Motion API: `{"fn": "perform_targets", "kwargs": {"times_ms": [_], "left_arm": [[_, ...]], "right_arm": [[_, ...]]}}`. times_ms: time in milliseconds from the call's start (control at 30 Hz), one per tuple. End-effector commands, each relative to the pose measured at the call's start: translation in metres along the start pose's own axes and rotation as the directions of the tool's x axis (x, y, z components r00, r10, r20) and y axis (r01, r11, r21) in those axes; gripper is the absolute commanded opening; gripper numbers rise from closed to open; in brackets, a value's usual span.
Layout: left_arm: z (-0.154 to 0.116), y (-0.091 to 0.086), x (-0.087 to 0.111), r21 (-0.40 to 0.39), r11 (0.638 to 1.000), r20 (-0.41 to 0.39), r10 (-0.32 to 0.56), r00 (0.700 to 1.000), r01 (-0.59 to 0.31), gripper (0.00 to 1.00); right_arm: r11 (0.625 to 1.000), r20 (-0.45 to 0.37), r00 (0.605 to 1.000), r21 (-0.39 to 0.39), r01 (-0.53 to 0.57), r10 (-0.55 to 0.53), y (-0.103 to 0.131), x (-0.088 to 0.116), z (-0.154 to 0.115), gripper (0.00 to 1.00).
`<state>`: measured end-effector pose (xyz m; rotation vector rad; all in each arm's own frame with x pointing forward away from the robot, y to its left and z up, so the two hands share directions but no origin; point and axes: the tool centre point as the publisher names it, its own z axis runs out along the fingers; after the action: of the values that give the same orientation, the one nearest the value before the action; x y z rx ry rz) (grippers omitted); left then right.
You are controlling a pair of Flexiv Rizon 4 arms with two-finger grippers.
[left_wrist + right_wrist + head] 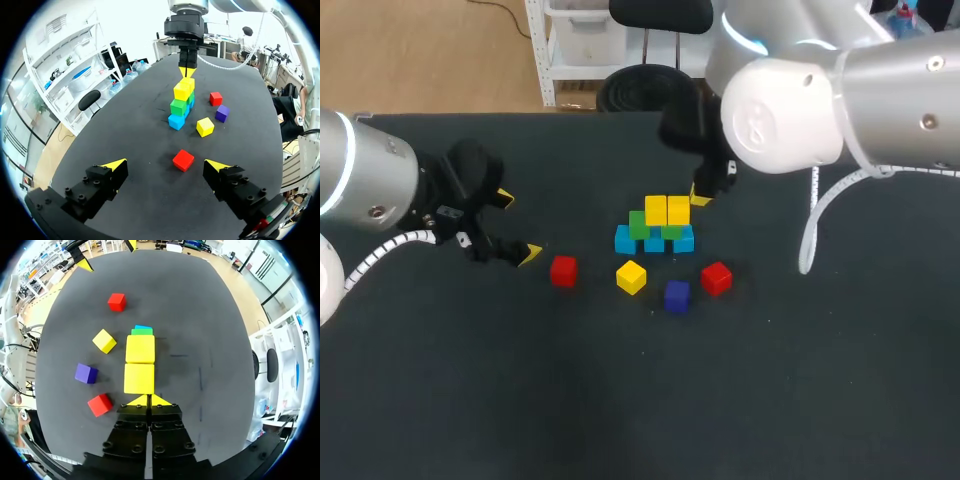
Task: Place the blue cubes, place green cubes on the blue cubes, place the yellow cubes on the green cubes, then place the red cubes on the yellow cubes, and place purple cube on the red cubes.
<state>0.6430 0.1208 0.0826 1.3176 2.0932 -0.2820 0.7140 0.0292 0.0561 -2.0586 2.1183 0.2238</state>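
A stack stands mid-table: blue cubes point(625, 240) at the base, green cubes point(638, 224) on them, and two yellow cubes point(667, 209) on top. Loose in front lie a red cube point(563, 270), a yellow cube point(631, 276), a purple cube point(677, 295) and another red cube point(716, 278). My right gripper point(701, 197) is shut and empty, its tips point(148, 399) just to the right of the right-hand top yellow cube point(139, 378). My left gripper point(517, 226) is open at the left. The red cube point(183, 160) lies on the table just ahead of its fingers point(165, 167).
Black tabletop point(470, 380) with broad free room in front and to both sides of the cubes. My right arm point(800, 110) hangs over the back right of the table.
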Motion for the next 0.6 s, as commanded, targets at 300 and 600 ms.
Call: {"fn": "perform_targets", "kwargs": {"times_ms": [300, 600], "left_arm": [[0.0001, 0.0003, 0.001, 0.001, 1.0, 0.004, 0.001, 1.0, -0.001, 1.0], [0.0001, 0.0003, 0.001, 0.001, 1.0, 0.004, 0.001, 1.0, -0.001, 1.0]], "right_arm": [[1.0, 0.002, 1.0, -0.003, 0.002, -0.002, -0.0014, -0.0011, 0.0004, 0.0], [1.0, -0.001, 1.0, -0.004, -0.001, 0.001, 0.0014, 0.0044, -0.0016, 0.0]]}}
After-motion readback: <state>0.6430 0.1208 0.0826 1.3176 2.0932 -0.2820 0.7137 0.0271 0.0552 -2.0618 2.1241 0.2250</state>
